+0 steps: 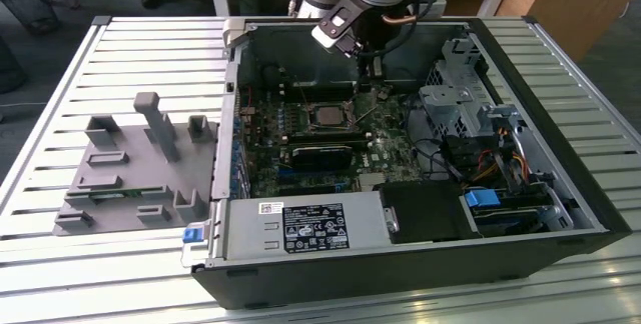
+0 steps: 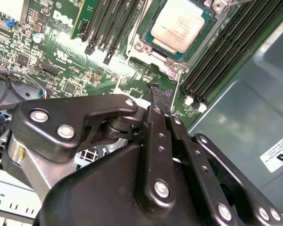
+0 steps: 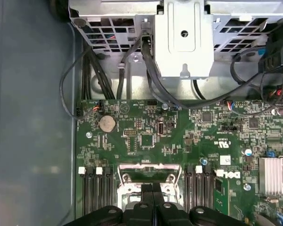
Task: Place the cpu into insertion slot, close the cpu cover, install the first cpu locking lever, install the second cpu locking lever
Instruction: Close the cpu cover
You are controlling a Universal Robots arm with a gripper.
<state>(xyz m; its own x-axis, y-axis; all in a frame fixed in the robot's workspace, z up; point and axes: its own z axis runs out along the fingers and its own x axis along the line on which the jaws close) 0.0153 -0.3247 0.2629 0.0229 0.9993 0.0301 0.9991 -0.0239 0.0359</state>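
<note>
The cpu (image 2: 181, 26) lies flat in the insertion slot (image 1: 329, 116) on the green motherboard, its pale silver face up. The silvery cpu cover (image 2: 146, 49) frames it and looks to lie down around it. In both wrist views my gripper (image 2: 158, 94) is shut, its two black fingers (image 3: 147, 194) pressed together with nothing between them. The fingertips hover just above the board beside one edge of the socket, a short way from the cover's rim (image 3: 148, 170). In the exterior view my gripper (image 1: 373, 93) hangs inside the case, just beyond the socket on the exterior view's right.
The open computer case (image 1: 233, 114) stands on a slatted metal table. Black memory slots (image 3: 94, 188) flank the socket. A drive cage (image 1: 455, 106) with cables stands on the exterior view's right, a power supply (image 1: 311, 226) at the front, and a grey fixture (image 1: 140, 166) outside the case.
</note>
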